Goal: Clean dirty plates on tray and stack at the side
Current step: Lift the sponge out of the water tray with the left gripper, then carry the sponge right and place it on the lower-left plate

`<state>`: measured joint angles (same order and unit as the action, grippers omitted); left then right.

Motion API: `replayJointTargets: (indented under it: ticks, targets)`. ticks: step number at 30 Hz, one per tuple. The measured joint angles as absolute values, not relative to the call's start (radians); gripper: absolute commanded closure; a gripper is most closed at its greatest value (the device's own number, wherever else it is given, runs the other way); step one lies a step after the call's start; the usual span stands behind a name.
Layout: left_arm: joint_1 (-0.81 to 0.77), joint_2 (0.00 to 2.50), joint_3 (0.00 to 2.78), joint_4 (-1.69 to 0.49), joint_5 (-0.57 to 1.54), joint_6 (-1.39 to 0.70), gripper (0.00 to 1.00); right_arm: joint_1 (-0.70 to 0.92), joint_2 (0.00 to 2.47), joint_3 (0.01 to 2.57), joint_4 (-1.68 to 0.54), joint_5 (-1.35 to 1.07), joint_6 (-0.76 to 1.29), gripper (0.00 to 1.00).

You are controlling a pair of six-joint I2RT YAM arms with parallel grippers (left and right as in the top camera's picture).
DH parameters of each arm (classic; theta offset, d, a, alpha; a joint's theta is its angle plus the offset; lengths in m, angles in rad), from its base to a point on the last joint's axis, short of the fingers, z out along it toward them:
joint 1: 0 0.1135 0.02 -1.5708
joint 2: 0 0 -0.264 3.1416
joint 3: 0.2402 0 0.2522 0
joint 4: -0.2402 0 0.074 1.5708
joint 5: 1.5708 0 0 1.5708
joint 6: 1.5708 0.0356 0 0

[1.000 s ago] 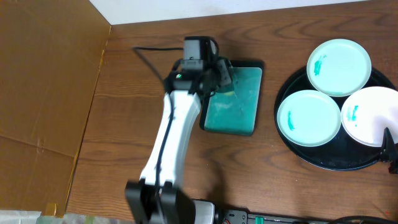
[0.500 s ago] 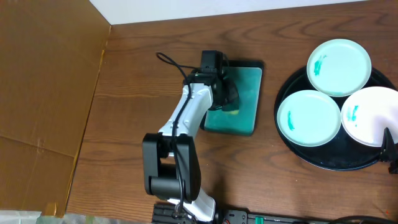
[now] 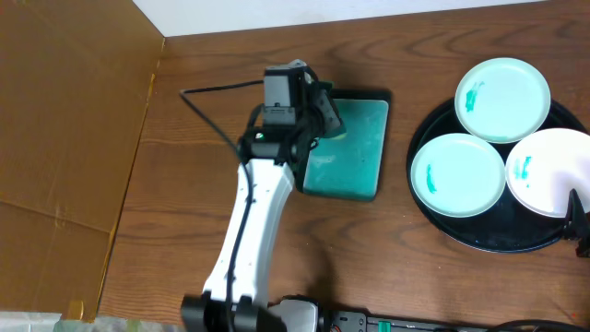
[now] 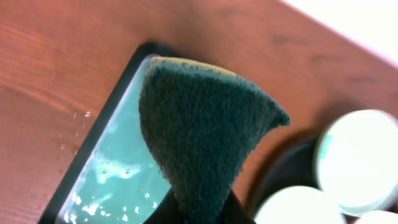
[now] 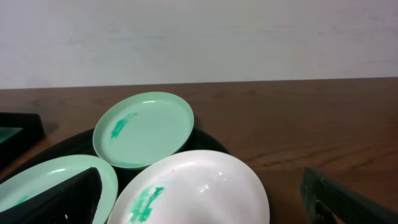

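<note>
Three dirty plates lie on the black tray [image 3: 479,242]: one at the far side [image 3: 502,99], one at the left [image 3: 457,175], one at the right [image 3: 553,171], each with a teal smear. My left gripper [image 3: 324,112] is shut on a dark green sponge [image 4: 205,130] and holds it over the far left corner of the teal dish [image 3: 355,157]. My right gripper [image 5: 200,183] is open and empty, its fingers on either side of the right plate [image 5: 205,186]. The right wrist view also shows the far plate [image 5: 146,127] and the left plate [image 5: 37,183].
The teal dish holds wet, soapy water [image 4: 106,186]. A brown cardboard sheet [image 3: 64,138] covers the table's left side. A power strip [image 3: 369,321] lies at the front edge. A white wall runs along the far edge.
The left gripper with the sponge was lower over the dish's middle half a second ago and has moved back to the dish's far left corner. Plates and right arm have not moved.
</note>
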<state>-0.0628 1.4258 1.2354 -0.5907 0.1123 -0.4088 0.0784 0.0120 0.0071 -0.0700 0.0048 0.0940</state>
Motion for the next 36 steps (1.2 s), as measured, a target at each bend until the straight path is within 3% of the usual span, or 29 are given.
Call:
replayJointTargets:
  ticks: [7, 15, 23, 28, 36]
  targets:
    - [-0.063, 1.71, 1.092, -0.569, 0.167, -0.43, 0.93, 0.078, 0.012, 0.007, -0.07, 0.005, 0.094, 0.01]
    - [-0.083, 1.51, 1.198, -0.642, 0.271, -0.43, 0.93, 0.078, 0.012, 0.007, -0.07, 0.005, 0.094, 0.01]
    - [-0.338, 1.331, 1.228, -0.634, 0.244, -0.474, 0.93, 0.078, 0.012, 0.007, -0.07, 0.005, 0.094, 0.01]
    - [-0.508, 1.437, 1.169, -0.579, 0.136, -0.593, 0.93, 0.078, 0.012, 0.007, -0.07, 0.005, 0.094, 0.01]
    - [-0.683, 1.701, 1.15, -0.283, 0.023, -0.681, 0.93, 0.078, 0.012, 0.007, -0.07, 0.005, 0.094, 0.01]
